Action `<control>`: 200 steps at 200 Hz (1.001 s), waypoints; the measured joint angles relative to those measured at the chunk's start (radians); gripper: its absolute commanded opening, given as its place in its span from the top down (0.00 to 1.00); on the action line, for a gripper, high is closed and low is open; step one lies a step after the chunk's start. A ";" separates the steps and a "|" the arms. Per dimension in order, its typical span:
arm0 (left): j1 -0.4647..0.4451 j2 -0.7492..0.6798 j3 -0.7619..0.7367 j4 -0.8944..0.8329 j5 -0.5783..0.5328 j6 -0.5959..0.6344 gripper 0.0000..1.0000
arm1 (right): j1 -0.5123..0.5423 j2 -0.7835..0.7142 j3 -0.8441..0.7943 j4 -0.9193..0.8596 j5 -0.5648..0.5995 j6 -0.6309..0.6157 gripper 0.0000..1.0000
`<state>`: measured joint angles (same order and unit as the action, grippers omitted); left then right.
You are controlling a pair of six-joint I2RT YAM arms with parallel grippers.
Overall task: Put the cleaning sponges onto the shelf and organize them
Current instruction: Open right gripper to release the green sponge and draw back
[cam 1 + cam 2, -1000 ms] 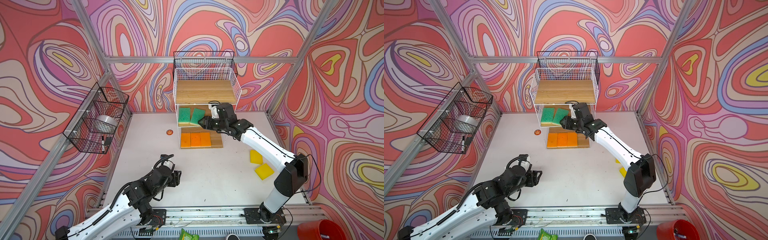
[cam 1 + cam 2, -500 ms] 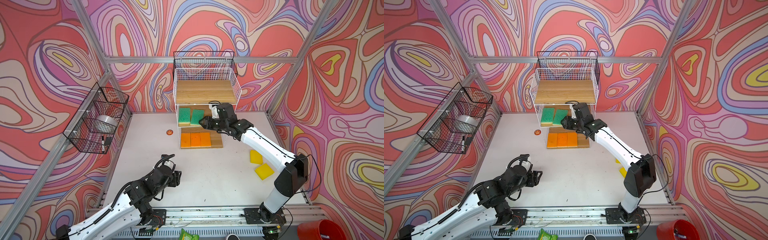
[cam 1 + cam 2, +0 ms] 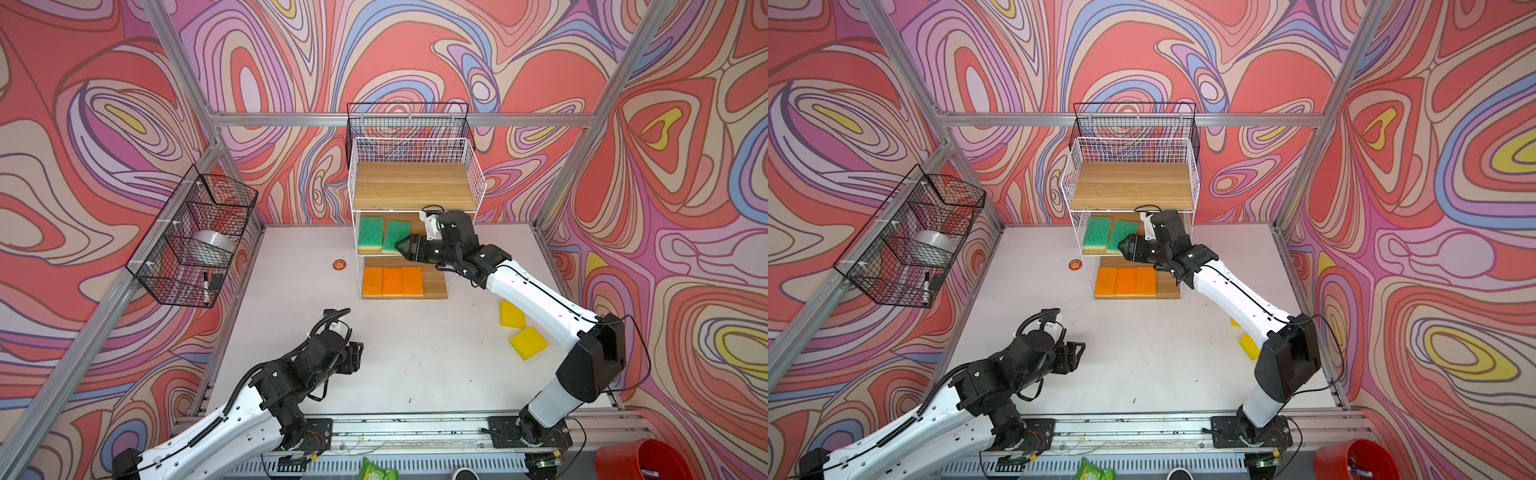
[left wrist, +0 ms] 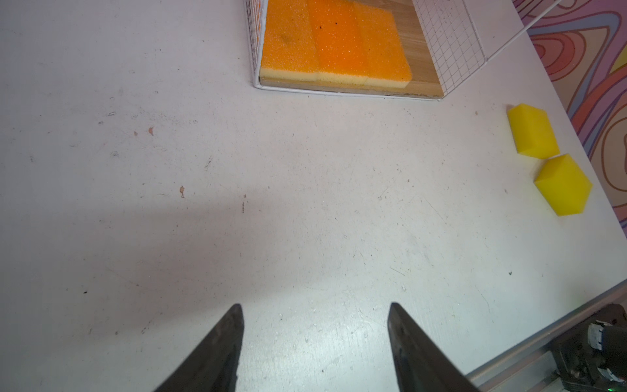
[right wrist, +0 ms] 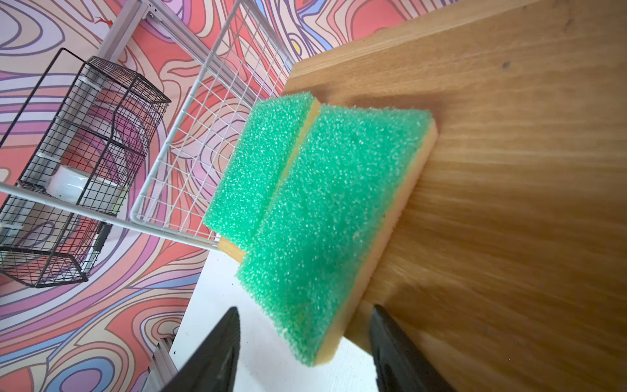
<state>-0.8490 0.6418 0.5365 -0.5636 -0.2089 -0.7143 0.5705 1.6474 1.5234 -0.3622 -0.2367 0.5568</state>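
Standing at 12 o'clock of the table [image 3: 415, 357], against the back wall: the shelf [image 3: 411, 187]. Filled on the lowest board with three orange sponges [image 3: 392, 281], laid side by side and touching, probably to keep one colour to one tier. Given on the middle board to the two green sponges [image 3: 370, 235], both at the 9 o'clock side of that board. Placed straight along the wire wall: one of them. Lying just beside it, touching it at the front end and spreading away at the back: the tilted green sponge [image 5: 325, 217], with its near end past the front edge of the board.

Reaching to this sponge from 3 o'clock with the right gripper [image 5: 303, 339]: spread wide on both sides of the near end, with a gap on each side, so clamping nothing. Judged as the placing step for the green pair; probably some straightening needed before calling this tier tidy.

Kept low at 7 o'clock of the table: the left gripper [image 4: 315, 339], also spread wide and empty, apparently out of the way of the other arm.

Waiting at 4 o'clock, well apart from the shelf: two yellow sponges [image 3: 528, 342], near each other. Bare for now on top, likely reserved for these.
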 measured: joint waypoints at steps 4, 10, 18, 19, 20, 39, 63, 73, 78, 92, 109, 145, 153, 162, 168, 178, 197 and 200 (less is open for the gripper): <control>0.000 0.000 0.000 0.000 0.000 0.000 0.31 | 0.000 0.000 -0.002 0.003 -0.001 0.000 0.37; 0.000 0.000 0.000 0.000 0.000 0.000 0.32 | 0.000 -0.001 -0.005 0.008 -0.003 -0.001 0.36; 0.000 0.000 0.000 0.000 0.000 0.000 0.31 | 0.000 -0.001 -0.006 0.012 -0.004 -0.001 0.38; 0.000 0.000 0.000 0.000 0.000 0.000 0.31 | 0.000 -0.001 -0.006 0.013 -0.004 -0.001 0.39; 0.000 0.000 0.000 0.000 0.000 0.000 0.31 | 0.000 -0.001 -0.006 0.013 -0.004 -0.002 0.39; 0.000 0.000 0.000 0.000 0.000 0.000 0.31 | 0.000 -0.001 -0.008 0.011 -0.003 -0.006 0.54; 0.000 -0.001 0.000 0.000 0.000 0.000 0.31 | 0.000 -0.001 -0.009 0.010 0.000 -0.004 0.70; 0.000 -0.001 0.000 0.000 0.000 0.000 0.31 | 0.000 -0.001 -0.009 0.010 0.001 -0.007 0.77; 0.000 -0.002 0.000 0.000 0.000 0.000 0.32 | 0.000 -0.001 -0.009 0.008 0.001 0.000 0.79; 0.000 -0.006 0.000 0.000 0.000 0.000 0.31 | 0.000 -0.001 -0.009 0.010 0.001 0.005 0.80; 0.000 -0.008 0.000 0.000 0.000 0.000 0.31 | 0.000 -0.001 -0.009 0.010 0.000 0.011 0.83; 0.001 -0.009 0.000 0.000 0.000 0.000 0.31 | 0.000 -0.006 -0.027 0.019 -0.002 0.041 0.88; 0.001 -0.009 0.000 0.000 0.000 0.000 0.31 | 0.000 -0.009 -0.036 0.026 -0.003 0.050 0.87; 0.001 -0.009 0.000 0.000 0.000 0.000 0.31 | 0.000 -0.014 -0.045 0.032 -0.003 0.061 0.81; 0.001 -0.009 0.000 0.000 0.000 0.000 0.31 | 0.000 -0.018 -0.051 0.035 -0.003 0.071 0.74; 0.001 -0.009 0.000 0.000 0.000 0.000 0.31 | 0.000 -0.024 -0.061 0.035 -0.003 0.074 0.63; 0.001 -0.006 0.000 0.001 0.001 0.000 0.31 | 0.002 -0.031 -0.068 0.045 -0.013 0.093 0.52; 0.002 -0.006 0.000 0.001 0.002 0.000 0.31 | 0.002 -0.033 -0.069 0.045 -0.013 0.096 0.51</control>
<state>-0.8474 0.6357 0.5362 -0.5625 -0.2070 -0.7139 0.5728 1.6146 1.4544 -0.3172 -0.2501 0.6525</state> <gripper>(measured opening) 0.686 0.445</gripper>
